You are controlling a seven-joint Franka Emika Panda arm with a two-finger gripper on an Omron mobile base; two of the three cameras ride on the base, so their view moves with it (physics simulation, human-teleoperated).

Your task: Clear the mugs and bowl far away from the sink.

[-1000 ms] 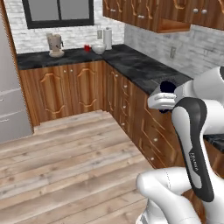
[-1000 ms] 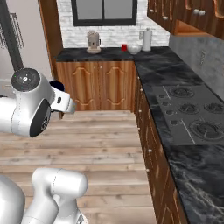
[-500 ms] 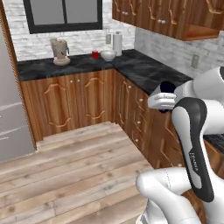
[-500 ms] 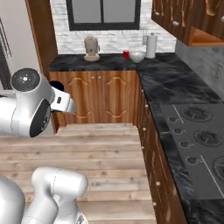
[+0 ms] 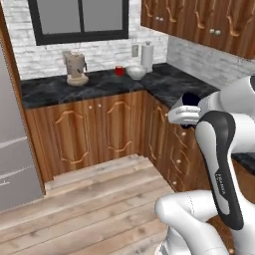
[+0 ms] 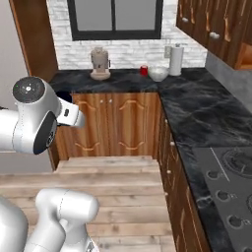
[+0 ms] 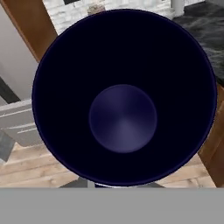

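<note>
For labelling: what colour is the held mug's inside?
Dark navy, clearest in the hand view: mug.

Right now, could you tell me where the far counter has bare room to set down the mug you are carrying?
Between the coffee machine and the red mug the black counter lies bare. The stretch along the right wall toward the cooktop is bare too. The corner is crowded: red mug, bowl and paper towel roll stand close together.
</note>
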